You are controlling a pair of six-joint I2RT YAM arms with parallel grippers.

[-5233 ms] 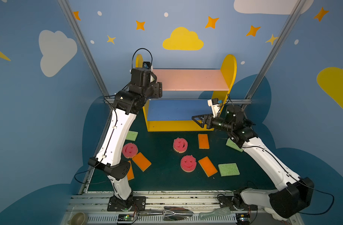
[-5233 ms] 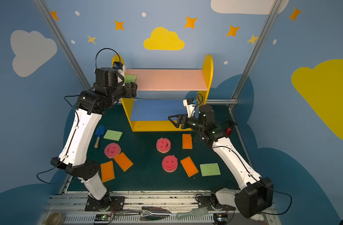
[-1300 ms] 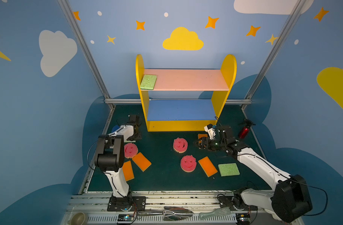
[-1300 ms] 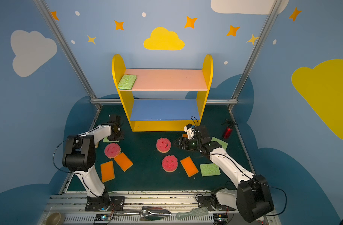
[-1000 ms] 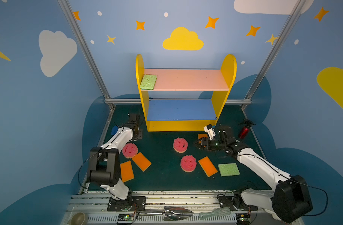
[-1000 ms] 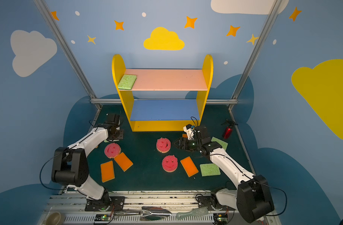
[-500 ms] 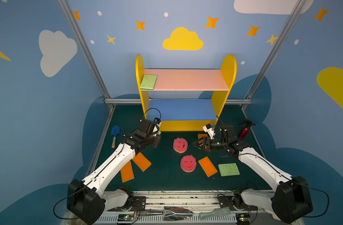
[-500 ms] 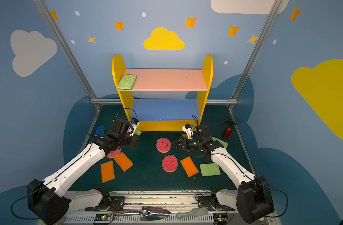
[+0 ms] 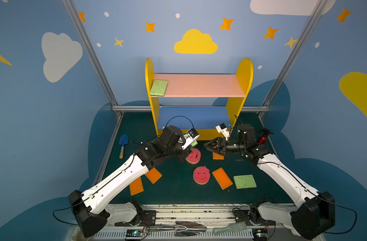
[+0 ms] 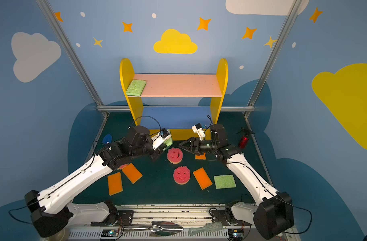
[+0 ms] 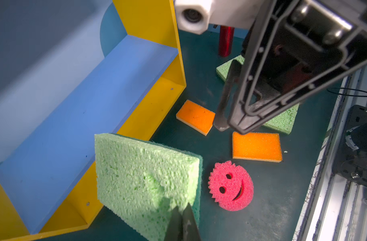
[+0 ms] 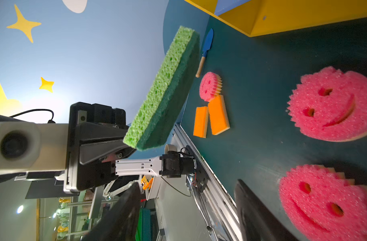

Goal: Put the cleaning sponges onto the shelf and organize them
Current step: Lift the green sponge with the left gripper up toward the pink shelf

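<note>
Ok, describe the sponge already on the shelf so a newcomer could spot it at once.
Find the yellow shelf at the back wall, then its pink top board. At the board's left end lies a light green rectangular sponge. It is the only sponge on the shelf; the rest lie on the dark green mat, bar another green sponge in the left gripper.
</note>
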